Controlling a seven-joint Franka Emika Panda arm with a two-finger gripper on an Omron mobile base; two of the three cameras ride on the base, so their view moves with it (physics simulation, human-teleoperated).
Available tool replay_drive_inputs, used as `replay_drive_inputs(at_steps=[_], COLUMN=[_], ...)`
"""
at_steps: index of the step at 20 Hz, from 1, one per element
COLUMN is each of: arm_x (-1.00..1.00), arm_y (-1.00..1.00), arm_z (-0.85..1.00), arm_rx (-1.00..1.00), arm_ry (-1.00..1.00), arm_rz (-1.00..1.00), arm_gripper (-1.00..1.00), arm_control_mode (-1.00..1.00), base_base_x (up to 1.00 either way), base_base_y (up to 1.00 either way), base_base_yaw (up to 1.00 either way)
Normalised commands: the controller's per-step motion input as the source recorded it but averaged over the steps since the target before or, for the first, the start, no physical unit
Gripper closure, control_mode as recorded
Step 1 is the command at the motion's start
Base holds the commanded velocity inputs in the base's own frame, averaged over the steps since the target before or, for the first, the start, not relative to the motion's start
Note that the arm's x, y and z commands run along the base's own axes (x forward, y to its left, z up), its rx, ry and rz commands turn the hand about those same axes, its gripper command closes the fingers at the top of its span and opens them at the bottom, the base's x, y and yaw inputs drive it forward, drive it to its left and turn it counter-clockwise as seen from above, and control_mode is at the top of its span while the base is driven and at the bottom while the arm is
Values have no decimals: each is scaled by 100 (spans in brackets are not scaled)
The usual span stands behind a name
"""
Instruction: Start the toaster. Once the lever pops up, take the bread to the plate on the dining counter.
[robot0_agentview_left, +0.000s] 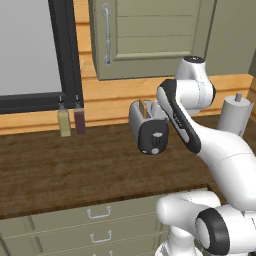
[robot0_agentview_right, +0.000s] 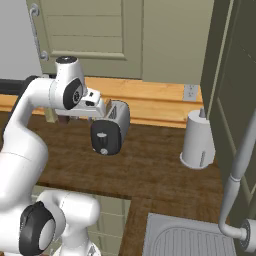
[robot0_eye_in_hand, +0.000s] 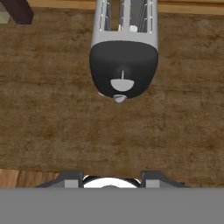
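Wood made up the widest thing in sight: a dark brown desk (robot0_agentview_left: 60, 165) with pale green drawers (robot0_agentview_left: 100, 225) under its front edge. Behind it ran a lighter wooden wall strip, with a green cupboard door (robot0_agentview_left: 150, 35) above. A sink (robot0_agentview_right: 190, 240) sat at the desk's near right corner in the right base view, and a white paper-towel roll (robot0_agentview_right: 198, 139) stood near the wall. The toaster (robot0_agentview_left: 148, 125) stood on the desk toward the wall, its black end face turned to the robot. A thin slice of bread (robot0_agentview_left: 142, 108) stood upright in one slot, its top edge just showing. Two small bottles (robot0_agentview_left: 71, 120) stood side by side left of the toaster, well apart from it. The lever (robot0_eye_in_hand: 119, 99) sat about halfway up the black face. The claw (robot0_eye_in_hand: 111, 178) hung above the desk in front of the toaster, touching nothing; its tips stood apart, holding nothing.
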Motion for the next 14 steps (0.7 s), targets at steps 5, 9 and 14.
replay_drive_inputs(at_steps=[5, 9, 14], arm_x=[-17, -46, -7], arm_y=[-10, -8, -2], arm_z=[-4, -34, -40], arm_rx=[0, 0, 0], arm_ry=[0, -2, -5], arm_rz=[0, 0, 0], arm_gripper=[-100, -100, -100], arm_control_mode=[-100, -100, -100], base_base_x=[0, 0, 0], base_base_y=[0, 0, 0], base_base_yaw=[0, 0, 0])
